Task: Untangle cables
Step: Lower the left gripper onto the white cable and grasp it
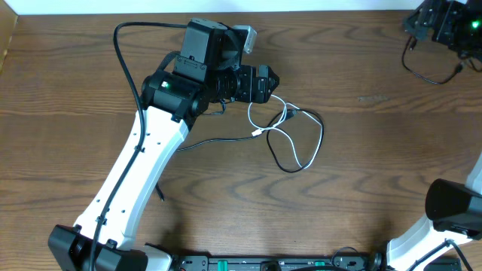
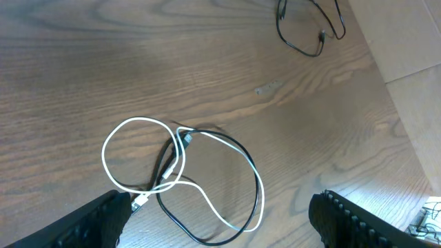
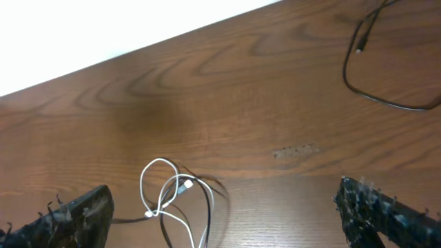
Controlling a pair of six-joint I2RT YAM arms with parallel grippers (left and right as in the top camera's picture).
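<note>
- Jaws on the left gripper (image 2: 220, 207) stand wide apart with nothing between them, and it hangs well above the cables.
- Jaws on the right gripper (image 3: 224, 203) are also spread and empty. That arm sits above another black cord, toward the far right corner of the table (image 1: 376, 188).
- Two cords lie together on the bare wood near the table's middle. The white cord (image 2: 141, 119) forms a round loop and then a longer curl, while the black cord (image 2: 231, 141) arcs through and alongside it, crossing it in several places.
- One small white plug (image 2: 141, 202) rests well below the left gripper's finger.
- Judging by how things lie, the untangling has barely begun: the cords are interlaced and neither is held.
- What appears to remain is to grasp one cord, draw it free of the other, and lay the two apart.
- No brand, label or writing can be read. A green light (image 1: 167, 83) glows on the left arm, and a pale scuff (image 1: 373, 98) on the wood is not text.
</note>
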